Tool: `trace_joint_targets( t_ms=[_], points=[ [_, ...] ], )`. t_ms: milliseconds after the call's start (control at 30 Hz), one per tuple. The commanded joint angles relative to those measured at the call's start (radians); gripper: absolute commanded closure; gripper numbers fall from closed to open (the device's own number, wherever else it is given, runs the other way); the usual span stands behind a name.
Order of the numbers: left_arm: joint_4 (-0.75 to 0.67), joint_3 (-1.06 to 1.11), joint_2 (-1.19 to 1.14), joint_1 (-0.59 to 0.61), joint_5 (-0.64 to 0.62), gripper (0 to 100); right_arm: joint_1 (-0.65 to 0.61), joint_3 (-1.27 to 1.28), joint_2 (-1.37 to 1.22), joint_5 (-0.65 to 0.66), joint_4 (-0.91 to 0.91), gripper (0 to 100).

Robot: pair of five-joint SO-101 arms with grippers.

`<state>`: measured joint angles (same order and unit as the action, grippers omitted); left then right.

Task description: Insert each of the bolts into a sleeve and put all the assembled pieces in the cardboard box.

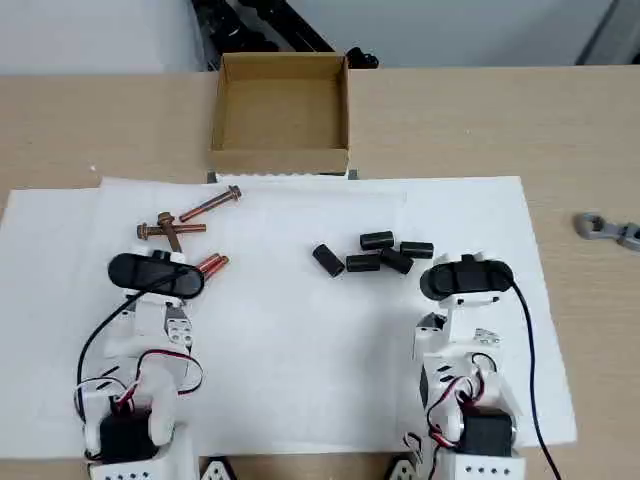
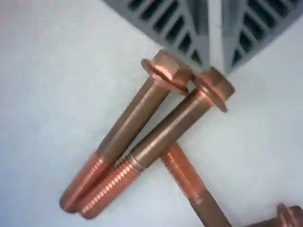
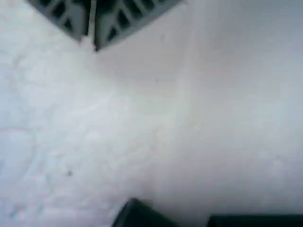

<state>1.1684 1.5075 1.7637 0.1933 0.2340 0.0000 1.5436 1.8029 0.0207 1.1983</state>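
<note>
Left gripper (image 2: 217, 66) sits low over the white sheet (image 1: 300, 350) on the left half of the worktop (image 1: 580, 120). Its grey fingers (image 2: 180, 23) are pressed almost together, with nothing between them. Right at its tips lies a pair of copper bolts (image 2: 161, 139), side by side, heads toward the fingers and threaded ends pointing away. A third bolt (image 2: 189, 184) meets the pair at an angle. Closer to the far edge, two more bolts lie on the sheet. Over on the right half, the right gripper (image 3: 92, 42) is closed up too, gripping nothing, poised above bare sheet. The black sleeves (image 1: 363, 263), five of them, cluster loose near the sheet's middle, just beside the right arm. The cardboard box (image 1: 280, 158) stands open at the middle of the far edge, off the sheet.
</note>
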Motion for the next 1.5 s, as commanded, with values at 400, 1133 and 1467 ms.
trace_joint_targets(
  t_ms=[400,1133,1467],
  points=[
    [-0.064,-0.888,-1.143,0.003,-0.040,100,0.002,-0.680,-0.753,-0.012,0.027,99.5],
    [0.512,-1.929,-2.231,0.003,-0.529,100,-0.137,-1.452,-1.610,0.107,0.338,99.5],
    [0.532,-1.962,-2.256,0.017,-0.678,87,-0.166,-1.511,-1.728,0.112,0.338,99.0]
  ],
)
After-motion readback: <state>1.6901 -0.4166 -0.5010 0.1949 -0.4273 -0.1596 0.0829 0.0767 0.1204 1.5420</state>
